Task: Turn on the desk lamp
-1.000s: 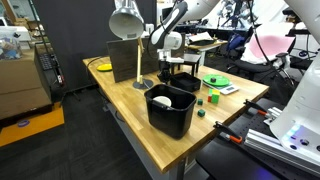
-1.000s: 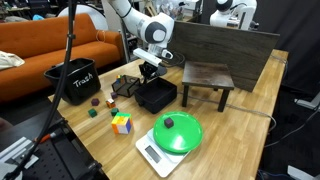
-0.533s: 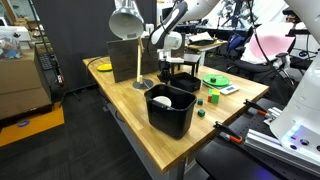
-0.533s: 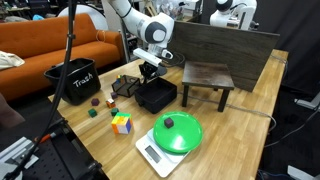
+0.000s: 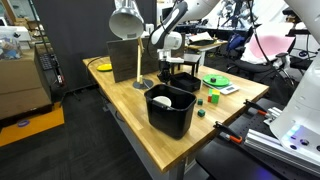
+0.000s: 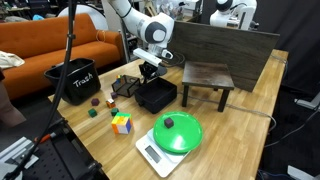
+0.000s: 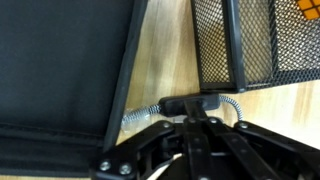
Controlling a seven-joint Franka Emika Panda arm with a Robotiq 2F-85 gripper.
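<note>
The desk lamp [image 5: 137, 58] stands at the back of the wooden table, with a silvery dome shade [image 5: 125, 19], a thin cream stem and a round base [image 5: 143, 84]. My gripper [image 5: 165, 64] hangs just beside the base, low over the table, and also shows in an exterior view [image 6: 148, 70]. In the wrist view my gripper [image 7: 192, 121] has its fingers together, their tips right at a black inline switch [image 7: 190, 103] on a braided cord [image 7: 141, 116] lying on the wood. The shade does not look lit.
A tall black bin [image 5: 170, 110] stands at the front, with a black mesh tray [image 6: 155, 96] behind it. A green bowl on a scale [image 6: 176, 133], a small dark stool [image 6: 206, 78], a colour cube [image 6: 121, 123] and a dark upright board [image 7: 60, 70] are nearby.
</note>
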